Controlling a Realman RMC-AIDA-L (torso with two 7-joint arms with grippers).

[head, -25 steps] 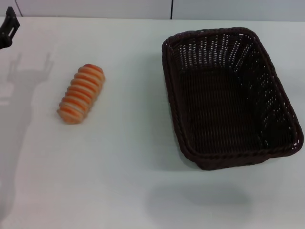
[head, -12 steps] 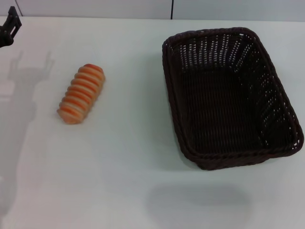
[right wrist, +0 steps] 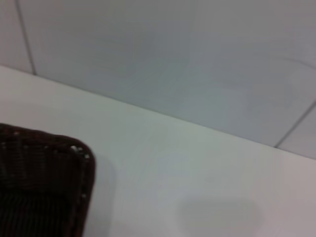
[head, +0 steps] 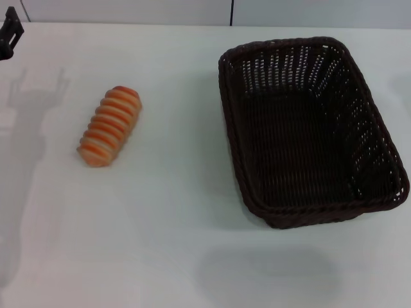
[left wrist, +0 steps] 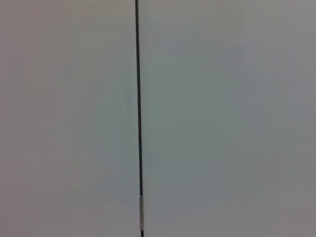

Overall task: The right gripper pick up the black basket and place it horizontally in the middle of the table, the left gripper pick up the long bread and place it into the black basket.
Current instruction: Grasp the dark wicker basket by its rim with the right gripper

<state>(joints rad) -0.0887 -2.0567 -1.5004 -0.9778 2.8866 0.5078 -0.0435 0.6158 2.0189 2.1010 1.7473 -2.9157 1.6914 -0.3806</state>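
The black basket [head: 308, 128] stands on the right half of the white table [head: 173, 218], its long side running front to back. One corner of it shows in the right wrist view [right wrist: 44, 182]. The long bread [head: 110, 126], striped orange and cream, lies on the table's left half, apart from the basket. Only a black tip of my left gripper [head: 9, 35] shows at the far left edge, behind and left of the bread. My right gripper is out of view.
A pale wall with a dark vertical seam [head: 231, 11] runs behind the table. The left wrist view shows only that wall and a seam [left wrist: 138, 118]. The arm's shadow [head: 29, 135] falls on the table's left side.
The left gripper's tip has shifted slightly up and toward the left edge, and its shadow moved with it. The bread and the basket have not moved.
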